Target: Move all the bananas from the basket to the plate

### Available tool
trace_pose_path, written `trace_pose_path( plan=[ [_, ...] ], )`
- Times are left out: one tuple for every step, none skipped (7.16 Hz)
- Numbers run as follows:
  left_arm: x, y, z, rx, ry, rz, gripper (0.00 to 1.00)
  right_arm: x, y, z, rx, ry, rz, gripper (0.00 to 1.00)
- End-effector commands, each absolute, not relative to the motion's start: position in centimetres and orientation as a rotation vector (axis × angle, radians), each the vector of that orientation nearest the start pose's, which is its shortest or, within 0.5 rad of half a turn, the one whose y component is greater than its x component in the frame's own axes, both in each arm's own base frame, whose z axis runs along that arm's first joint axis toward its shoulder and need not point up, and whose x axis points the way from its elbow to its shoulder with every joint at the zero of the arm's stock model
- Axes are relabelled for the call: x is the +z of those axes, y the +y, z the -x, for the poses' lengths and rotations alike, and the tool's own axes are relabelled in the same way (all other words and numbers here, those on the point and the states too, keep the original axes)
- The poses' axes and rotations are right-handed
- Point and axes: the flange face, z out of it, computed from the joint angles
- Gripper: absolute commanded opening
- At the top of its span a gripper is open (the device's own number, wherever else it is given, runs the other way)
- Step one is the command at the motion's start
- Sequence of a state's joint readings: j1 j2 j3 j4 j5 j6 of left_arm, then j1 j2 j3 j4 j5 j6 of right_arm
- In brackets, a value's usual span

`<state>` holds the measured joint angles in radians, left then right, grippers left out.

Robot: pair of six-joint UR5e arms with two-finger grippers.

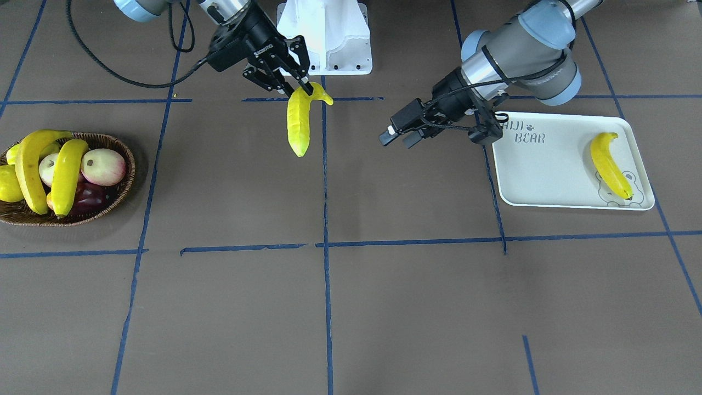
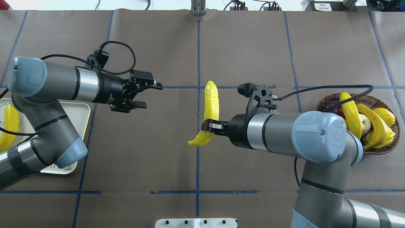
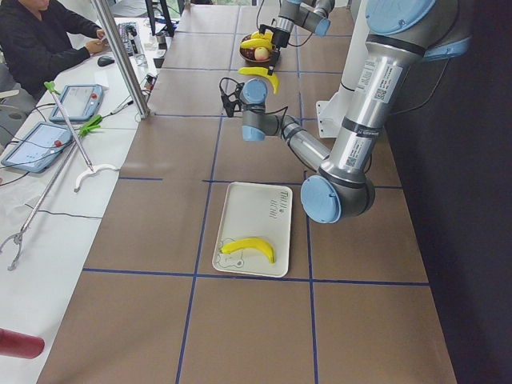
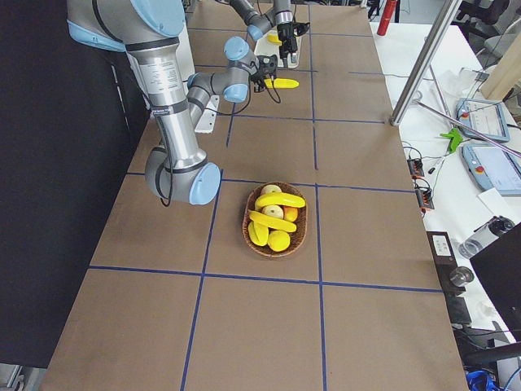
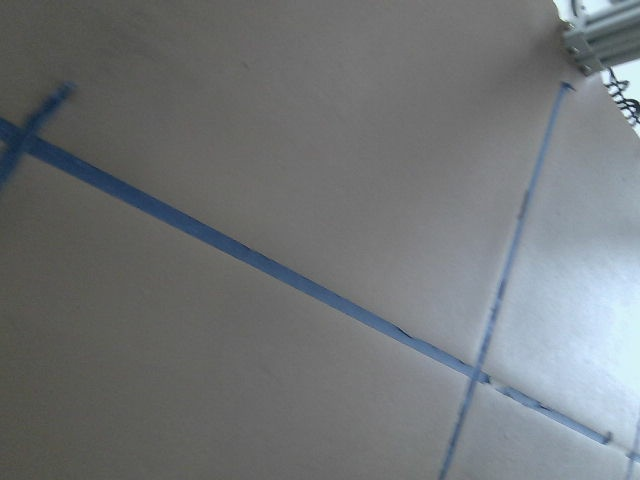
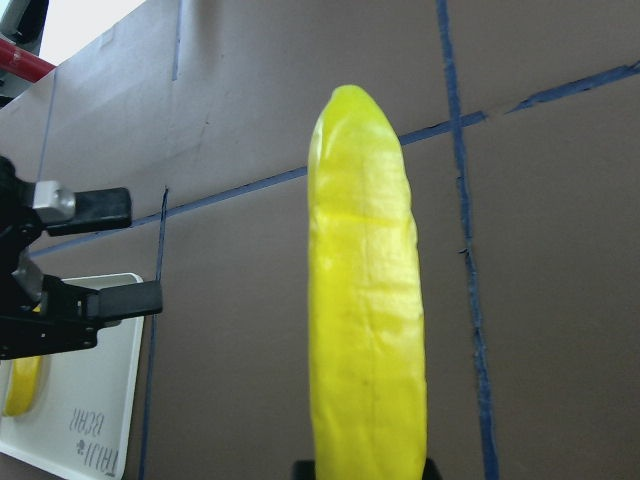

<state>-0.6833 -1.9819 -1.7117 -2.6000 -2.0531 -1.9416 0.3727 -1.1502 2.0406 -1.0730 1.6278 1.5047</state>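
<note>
My right gripper is shut on the stem end of a yellow banana and holds it in the air over the table's middle; it fills the right wrist view. My left gripper hangs open and empty a short way from that banana, fingers toward it. The wicker basket holds two bananas lying across other fruit. One banana lies on the white plate, at the end with the bear face.
Pink-white apples and a stubby yellow fruit share the basket. The robot's white base stands behind the held banana. Blue tape lines cross the brown table. A person sits at a side desk.
</note>
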Motion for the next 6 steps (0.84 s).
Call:
trace_pose_path(
  plan=[
    [21.3,-43.4,-41.9,-0.441,1.635,0.178,0.95,15.3,-31.0,47.6,0.202,-1.38,-0.271,0.01],
    [20.7,-43.2,-41.9,-0.432,1.645,0.178,0.95,15.3,-31.0,47.7,0.203,-1.381,-0.266,0.01],
    [19.6,-43.1,-42.7,-0.418,1.657,0.179,0.95,15.3,-30.9,47.7,0.202,-1.381,-0.265,0.01],
    [19.1,-41.4,-45.0,-0.392,1.656,0.202,0.95,15.0,-30.9,47.6,0.202,-1.39,-0.263,0.01],
    [18.4,-41.4,-45.3,-0.405,1.669,0.182,0.95,14.9,-30.9,47.6,0.202,-1.393,-0.264,0.01],
    [17.8,-40.6,-47.0,-0.413,1.673,0.176,0.95,14.9,-30.9,47.6,0.201,-1.391,-0.262,0.01]
  ],
)
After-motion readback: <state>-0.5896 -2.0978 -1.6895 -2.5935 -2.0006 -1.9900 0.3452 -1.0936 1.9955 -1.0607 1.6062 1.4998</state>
